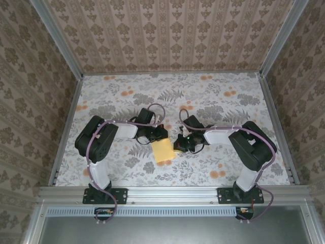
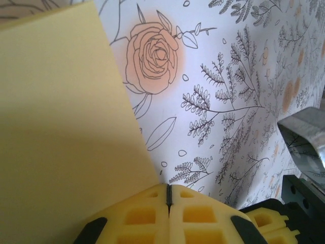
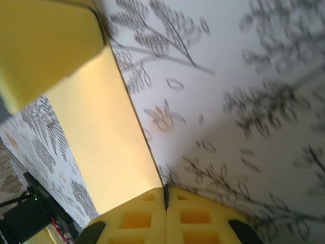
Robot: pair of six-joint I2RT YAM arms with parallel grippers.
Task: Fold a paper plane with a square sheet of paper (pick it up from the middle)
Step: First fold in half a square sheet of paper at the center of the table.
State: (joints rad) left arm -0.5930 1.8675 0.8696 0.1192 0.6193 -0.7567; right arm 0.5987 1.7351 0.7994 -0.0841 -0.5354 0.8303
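Two black arms (image 1: 96, 140), white links (image 1: 124, 129), purple cables (image 1: 90, 152), yellow gridded pincer pads (image 2: 139, 218)

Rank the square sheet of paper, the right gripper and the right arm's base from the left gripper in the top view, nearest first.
1. square sheet of paper: at the left gripper fingertips.
2. right gripper: just right, across the sheet.
3. right arm's base: bottom right of the view.
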